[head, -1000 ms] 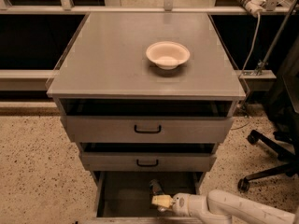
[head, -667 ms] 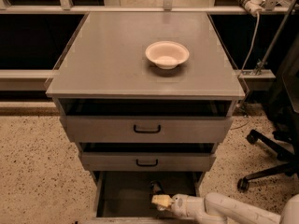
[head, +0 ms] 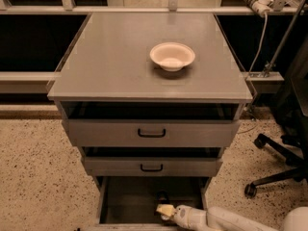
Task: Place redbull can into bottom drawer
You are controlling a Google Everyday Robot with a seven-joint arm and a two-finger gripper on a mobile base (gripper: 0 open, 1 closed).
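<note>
Bottom drawer (head: pixel 126 201): open.
Gripper (head: pixel 165 210): inside drawer, near front; grip state cannot tell.
Redbull can (head: pixel 162 197): dark upright shape at gripper tip, apparently on drawer floor.
Risk: retreating gripper snags can and topples it; arm clips middle drawer (head: pixel 151 167).

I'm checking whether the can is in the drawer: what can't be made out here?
Camera view, dim drawer: the small dark shape beside the tool in the bottom drawer may be the redbull can; too small to confirm.
Camera view, bottom edge: the drawer's front and the arm are cut off.
</note>
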